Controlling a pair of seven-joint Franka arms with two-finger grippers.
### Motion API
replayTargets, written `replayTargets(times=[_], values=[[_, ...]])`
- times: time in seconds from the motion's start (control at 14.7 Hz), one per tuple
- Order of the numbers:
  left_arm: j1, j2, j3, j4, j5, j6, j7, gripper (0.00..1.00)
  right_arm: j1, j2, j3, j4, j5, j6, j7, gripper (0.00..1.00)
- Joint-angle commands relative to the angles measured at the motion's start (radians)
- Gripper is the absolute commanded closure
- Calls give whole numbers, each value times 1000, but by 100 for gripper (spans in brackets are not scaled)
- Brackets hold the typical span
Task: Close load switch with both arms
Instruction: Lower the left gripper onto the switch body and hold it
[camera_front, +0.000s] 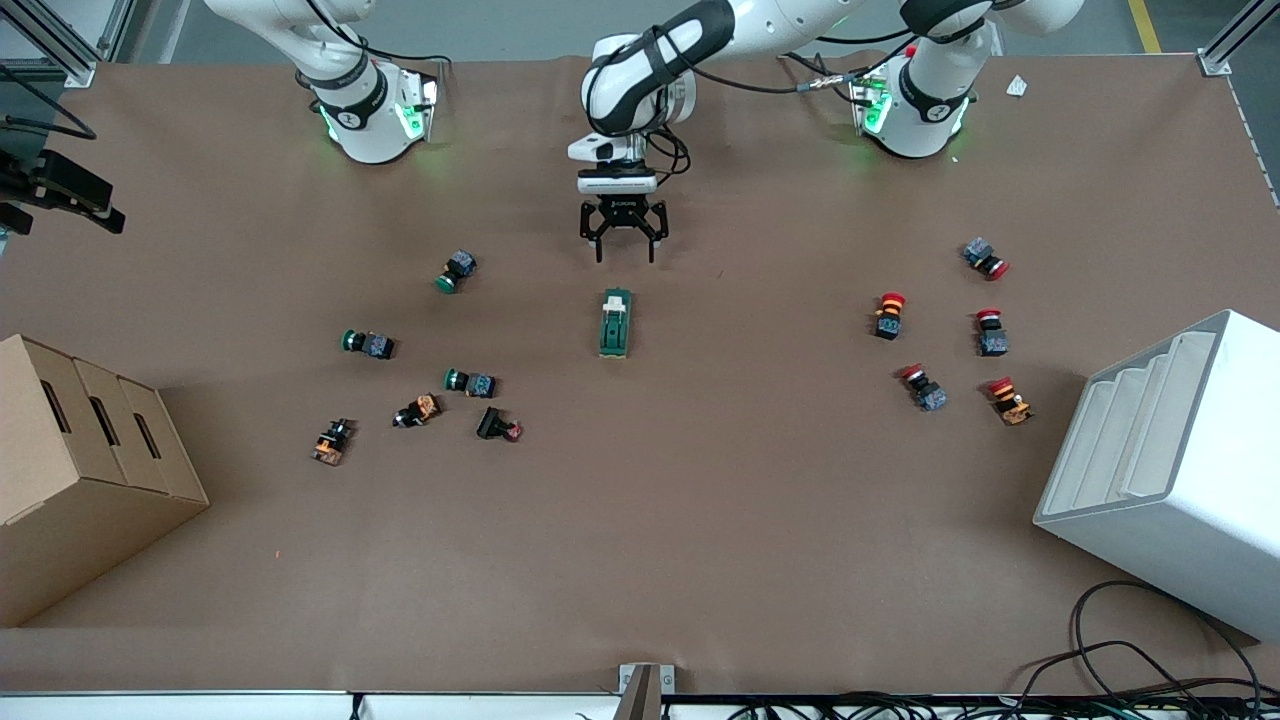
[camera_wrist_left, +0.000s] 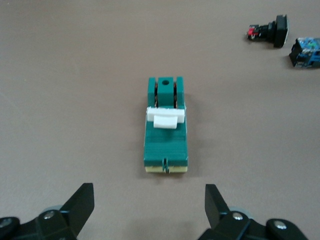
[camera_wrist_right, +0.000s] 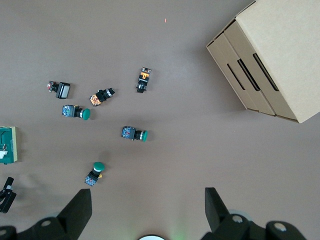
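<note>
The load switch (camera_front: 615, 323) is a dark green block with a white lever (camera_wrist_left: 165, 118) on top, lying flat mid-table. It also shows in the left wrist view (camera_wrist_left: 166, 132) and at the edge of the right wrist view (camera_wrist_right: 7, 145). My left gripper (camera_front: 625, 255) hangs open just on the base side of the switch, not touching it, with bare table between its fingertips (camera_wrist_left: 149, 190). My right gripper (camera_wrist_right: 147, 192) is open and empty, held high over the table near its own base, at the left edge of the front view.
Green and orange push-buttons (camera_front: 470, 382) lie scattered toward the right arm's end, near a cardboard box (camera_front: 80, 470). Red push-buttons (camera_front: 890, 315) lie toward the left arm's end, near a white stepped bin (camera_front: 1170, 470).
</note>
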Motion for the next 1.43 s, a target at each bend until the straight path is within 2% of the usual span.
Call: replayTargets(times=[0.0,0.27,0.48,0.68,1.02,1.36], values=[[-18,23,12,12,97,-20,-74,2,-7,-21,3,-11,-4,1,1,0],[-23,67,23,15,178,-73,-154,2,-8,-16,3,2,-3,4,4,0],[-55,79,64,18,215,-84,-212,2,-8,-4,3,3,2,5,-9,0],[-116,107,125,54,220,-84,-255,1,-10,-1,3,3,1,11,-11,0],[-147,145,147,98,221,-102,-251,1,-13,85,3,5,-4,20,-12,0],[-210,173,208,134,220,-104,-251,1,7,93,8,2,10,30,61,0]])
